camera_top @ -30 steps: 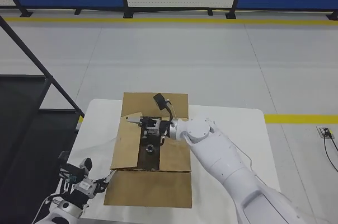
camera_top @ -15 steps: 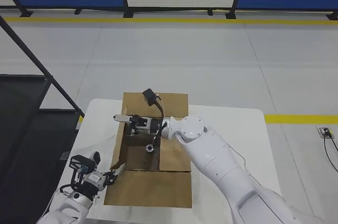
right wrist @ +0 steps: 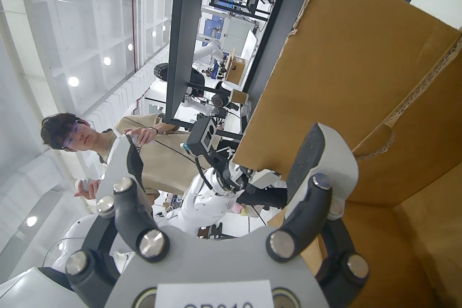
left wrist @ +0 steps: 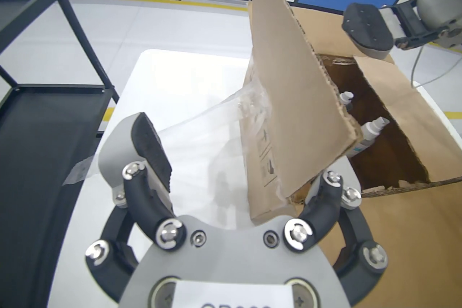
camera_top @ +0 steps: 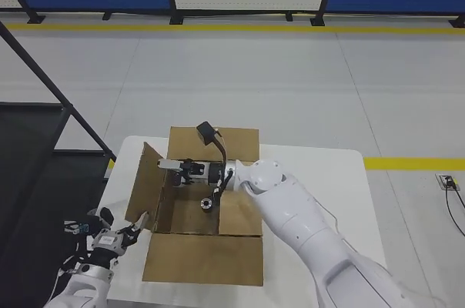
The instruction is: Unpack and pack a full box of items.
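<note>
**Q:** Tools first. What state are they in?

**A:** Left gripper (left wrist: 236, 150): fingers wide apart, clamping nothing. The lower corner of the left flap (left wrist: 288, 89) sits between them, close to one finger. Right gripper (right wrist: 220, 161): fingers also apart and empty, at the same flap's far end, above the opening.

**Q:** And the box?

**A:** Box (camera_top: 217, 254): on the table (camera_top: 325, 192), open and not yet unpacked. The left flap stands up, tilted outward. The right flap (camera_top: 240, 215) hangs over part of the opening. Bottles (left wrist: 371, 125) lie inside.

**Q:** What should I watch for?

**A:**
1. **Flap spring-back.** Neither gripper is gripping the left flap. If you back off, it may well fall back over the opening.
2. **Box drag.** If you sweep the left gripper sideways, that finger can catch the corner and pull the whole box towards the table edge.
3. **Film snag.** The clear film (left wrist: 209, 136) lies just beside the box, under your left gripper. A low pass could pick it up.
4. **Narrow entry.** If you send the right gripper down now, it may hit the right flap or knock the bottles.
</note>
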Controlling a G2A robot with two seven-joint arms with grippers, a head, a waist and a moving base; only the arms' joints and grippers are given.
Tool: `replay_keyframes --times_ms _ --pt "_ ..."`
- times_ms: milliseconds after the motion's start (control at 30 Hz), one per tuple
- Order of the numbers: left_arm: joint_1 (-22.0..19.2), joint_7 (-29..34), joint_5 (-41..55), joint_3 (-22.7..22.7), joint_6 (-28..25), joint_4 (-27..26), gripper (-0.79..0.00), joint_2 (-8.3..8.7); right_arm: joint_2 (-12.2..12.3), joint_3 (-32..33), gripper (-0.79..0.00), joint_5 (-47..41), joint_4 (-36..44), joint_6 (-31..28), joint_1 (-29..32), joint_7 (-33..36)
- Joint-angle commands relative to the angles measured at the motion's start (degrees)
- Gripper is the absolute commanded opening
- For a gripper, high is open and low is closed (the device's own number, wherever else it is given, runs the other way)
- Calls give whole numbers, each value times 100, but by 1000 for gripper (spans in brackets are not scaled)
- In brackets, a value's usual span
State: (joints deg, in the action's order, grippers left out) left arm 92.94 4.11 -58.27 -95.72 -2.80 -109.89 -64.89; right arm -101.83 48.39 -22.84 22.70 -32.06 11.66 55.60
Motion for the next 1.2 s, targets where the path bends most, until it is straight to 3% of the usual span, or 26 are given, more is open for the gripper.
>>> replay_keyframes --times_ms 0,367,633,967,1167 --pt "31 34 29 -54 44 22 0 -5 32 78 0 -16 -30 -115 5 -74" --pt "-94 497 228 -252 8 645 0 -7 466 735 0 -71 -64 -719 181 -296" --pt "-293 606 188 -181 -18 1049 0 -19 839 1213 0 -8 546 -780 566 -191" --pt "-35 322 379 -373 15 735 0 -48 1108 1527 0 320 1640 -294 1114 -309" --pt "280 55 527 -599 5 280 0 -69 1215 1675 0 463 2074 -130 1320 -347"
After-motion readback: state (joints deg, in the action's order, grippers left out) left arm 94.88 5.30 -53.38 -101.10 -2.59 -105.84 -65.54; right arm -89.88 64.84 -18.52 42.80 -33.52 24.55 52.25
